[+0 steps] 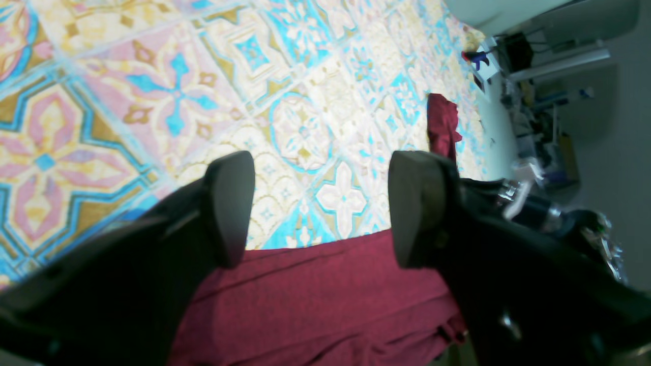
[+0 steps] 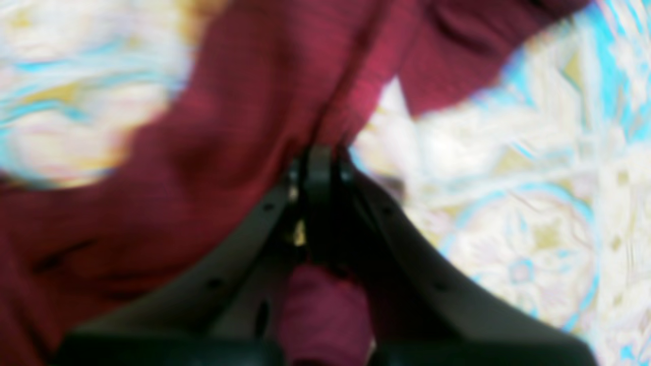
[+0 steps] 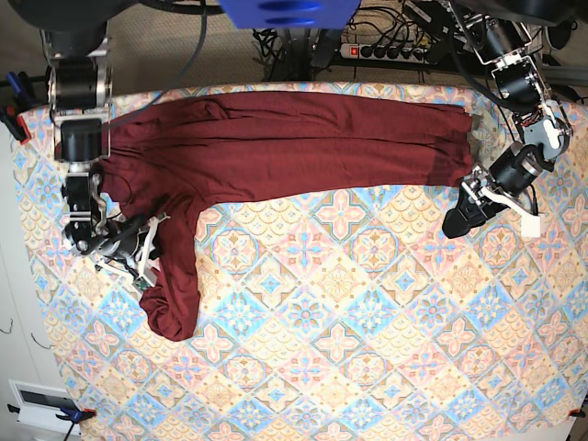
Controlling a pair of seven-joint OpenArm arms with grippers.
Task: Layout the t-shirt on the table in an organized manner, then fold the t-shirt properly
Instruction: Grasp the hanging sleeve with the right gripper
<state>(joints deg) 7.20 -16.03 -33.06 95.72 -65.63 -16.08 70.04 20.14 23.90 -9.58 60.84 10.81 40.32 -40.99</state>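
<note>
Pressed together, the jaws of the right gripper [image 2: 318, 162] pinch a fold of the dark maroon t-shirt [image 3: 276, 147] of thin jersey; in the right wrist view the black fingers meet at their tips with red cloth bunched in front of them and a lump of it showing between the finger bases. In the base view this gripper [image 3: 152, 253] sits near the left edge of the desk [image 3: 367, 349], a wide surface covered by a tile-patterned cloth of pastel blue, pink and cream diamonds and floral medallions.

Jaws of the left gripper [image 1: 320, 208] stand spread, nothing between them. Its two black pads hang above the patterned cloth just past an edge of the shirt, and red fabric fills the lower middle of the left wrist view beneath them. In the base view the left gripper [image 3: 457, 220] is near the right edge of the desk, just beyond the right end of the shirt; it does not touch the cloth.

The shirt lies along the far edge of the desk as a long wrinkled band reaching from the far left corner almost to the far right corner. One part of it runs down from the band on the left side, toward the middle of the left half of the desk, ending in a rounded bunch beside the right gripper.
</note>
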